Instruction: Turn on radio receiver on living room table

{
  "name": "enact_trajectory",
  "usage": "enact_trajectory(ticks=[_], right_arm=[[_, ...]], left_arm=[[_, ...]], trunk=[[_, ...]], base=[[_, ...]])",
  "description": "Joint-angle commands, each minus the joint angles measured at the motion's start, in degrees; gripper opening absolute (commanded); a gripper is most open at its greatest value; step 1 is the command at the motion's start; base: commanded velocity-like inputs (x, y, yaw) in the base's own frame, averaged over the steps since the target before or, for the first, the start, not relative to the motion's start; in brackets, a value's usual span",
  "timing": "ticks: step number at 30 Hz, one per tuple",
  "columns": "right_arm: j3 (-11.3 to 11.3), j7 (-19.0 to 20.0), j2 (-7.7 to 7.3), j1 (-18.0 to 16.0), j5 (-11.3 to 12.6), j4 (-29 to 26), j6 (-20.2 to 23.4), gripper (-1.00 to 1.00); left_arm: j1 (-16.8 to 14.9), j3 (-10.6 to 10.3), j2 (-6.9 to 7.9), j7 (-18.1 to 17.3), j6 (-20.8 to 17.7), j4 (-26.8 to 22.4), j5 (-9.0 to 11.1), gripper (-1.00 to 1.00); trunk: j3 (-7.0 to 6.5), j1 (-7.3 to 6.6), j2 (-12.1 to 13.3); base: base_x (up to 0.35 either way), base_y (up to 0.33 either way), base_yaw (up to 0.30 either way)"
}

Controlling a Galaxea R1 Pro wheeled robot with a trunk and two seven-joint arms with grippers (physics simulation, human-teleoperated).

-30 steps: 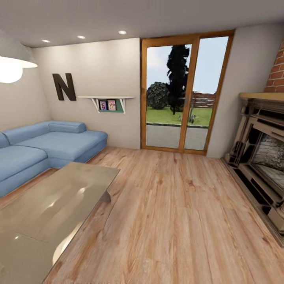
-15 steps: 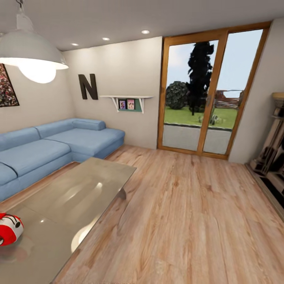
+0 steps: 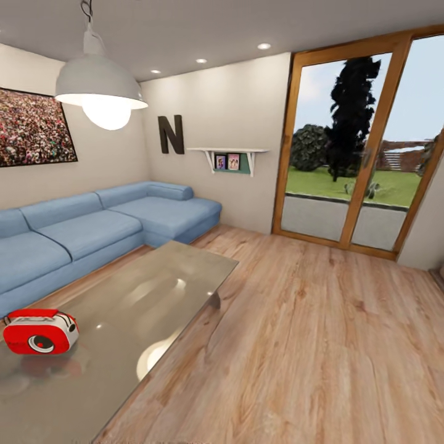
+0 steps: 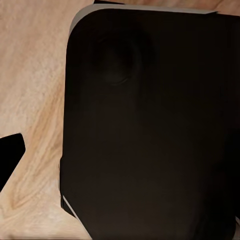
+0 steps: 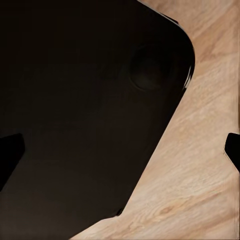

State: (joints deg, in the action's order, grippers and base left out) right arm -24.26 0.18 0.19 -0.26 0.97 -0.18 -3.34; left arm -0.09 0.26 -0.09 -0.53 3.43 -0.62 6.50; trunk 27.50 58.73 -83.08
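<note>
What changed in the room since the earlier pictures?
The head camera turned left, so the whole picture slid right: the radio came into view on the table, along with the lamp and the crowd picture, while the fireplace slid out. Nothing was grabbed or moved. Sofa, table and glass door stayed put.

Red radio receiver (image 3: 40,332) with white end and round dial, upright on glossy table (image 3: 154,296) near its sofa-side edge.
</note>
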Motion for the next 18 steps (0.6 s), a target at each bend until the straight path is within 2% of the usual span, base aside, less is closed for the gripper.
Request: enact_trajectory(ticks=[1, 18], right_arm=[[0.0, 0.0, 0.0, 0.0, 0.0, 0.0, 0.0, 1.0], [0.0, 0.0, 0.02, 0.0, 0.0, 0.0, 0.0, 1.0]], left_arm=[[0.0, 0.0, 0.0, 0.0, 0.0, 0.0, 0.0, 1.0], [0.0, 0.0, 0.0, 0.0, 0.0, 0.0, -0.1, 1.0]], trunk=[[0.03, 0.0, 0.0], [0.46, 0.0, 0.0]], base=[[0.0, 0.0, 0.3], [0.0, 0.0, 0.3]])
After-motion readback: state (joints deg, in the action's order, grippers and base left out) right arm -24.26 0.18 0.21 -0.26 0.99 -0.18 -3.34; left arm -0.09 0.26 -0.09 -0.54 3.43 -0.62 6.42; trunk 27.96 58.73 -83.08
